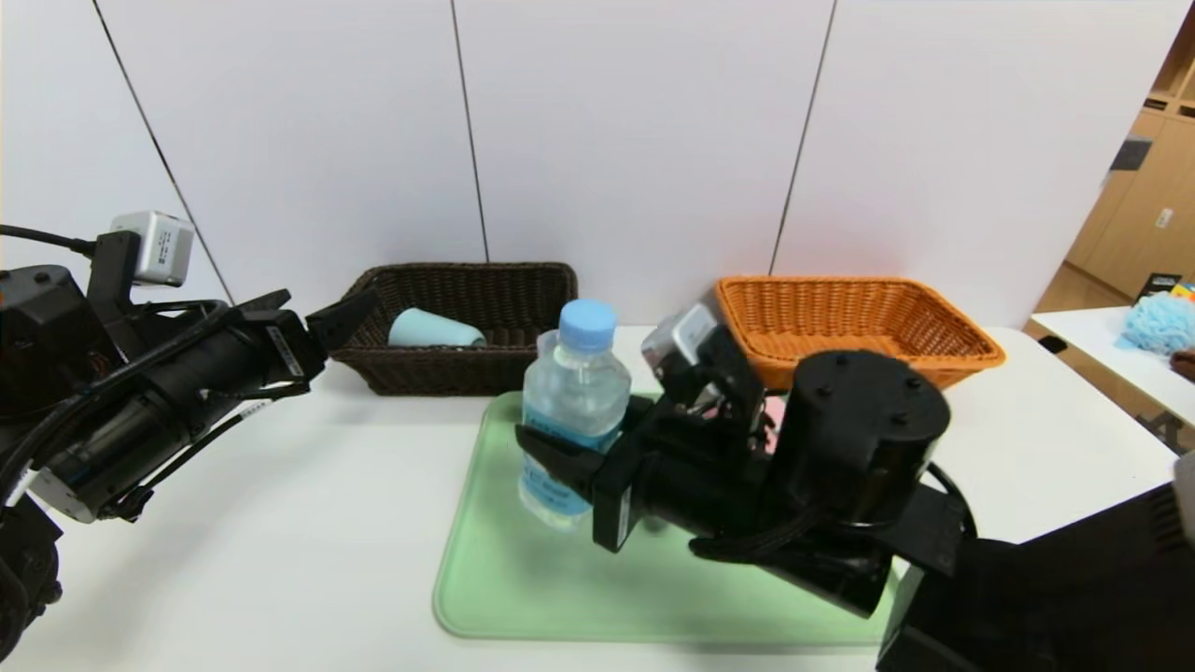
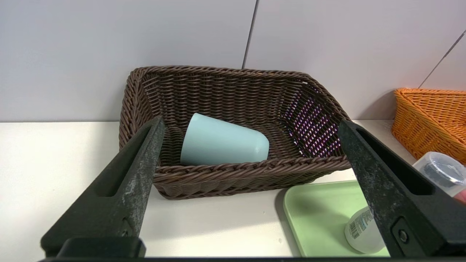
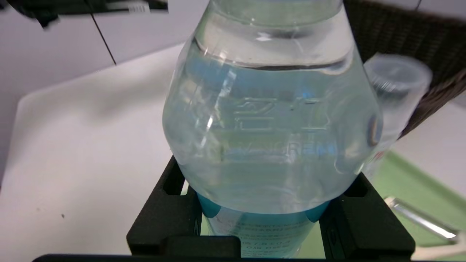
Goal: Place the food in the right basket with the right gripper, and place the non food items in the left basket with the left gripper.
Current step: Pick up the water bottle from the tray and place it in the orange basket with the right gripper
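Careful now, the right tool [image 1: 567, 457] is clamped on the water bottle [image 1: 574, 401], which could slip if that rounded plastic twists, while the left tool [image 1: 313, 313] waits wide apart by the dark basket [image 1: 448, 371]!

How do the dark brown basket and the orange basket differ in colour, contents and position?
The dark brown basket is near-black brown, while the orange basket is bright orange-tan. The dark brown basket holds a blue-grey cup lying on its side; no item shows in the orange basket. From the robot's side, the dark brown basket stands to the left and the orange basket to the right. Both are woven, with flared sides.
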`<action>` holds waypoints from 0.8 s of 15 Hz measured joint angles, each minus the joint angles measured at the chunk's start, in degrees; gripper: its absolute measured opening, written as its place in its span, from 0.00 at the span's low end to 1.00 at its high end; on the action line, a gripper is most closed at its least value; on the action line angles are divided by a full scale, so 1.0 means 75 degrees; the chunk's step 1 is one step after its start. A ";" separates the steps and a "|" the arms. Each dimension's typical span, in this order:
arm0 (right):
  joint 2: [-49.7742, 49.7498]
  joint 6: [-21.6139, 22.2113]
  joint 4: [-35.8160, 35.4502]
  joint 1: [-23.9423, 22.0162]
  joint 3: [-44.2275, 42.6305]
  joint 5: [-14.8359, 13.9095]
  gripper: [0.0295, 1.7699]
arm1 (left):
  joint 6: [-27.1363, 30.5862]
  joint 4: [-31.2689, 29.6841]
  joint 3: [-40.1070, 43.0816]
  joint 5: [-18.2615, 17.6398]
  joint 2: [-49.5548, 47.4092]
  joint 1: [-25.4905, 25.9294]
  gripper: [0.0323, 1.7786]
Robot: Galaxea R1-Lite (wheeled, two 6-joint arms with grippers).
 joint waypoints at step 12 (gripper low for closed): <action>-0.0371 -0.0624 0.2204 -0.5535 -0.2367 0.1058 0.47 | 0.0059 0.0013 0.0003 -0.0003 -0.0044 -0.0005 0.95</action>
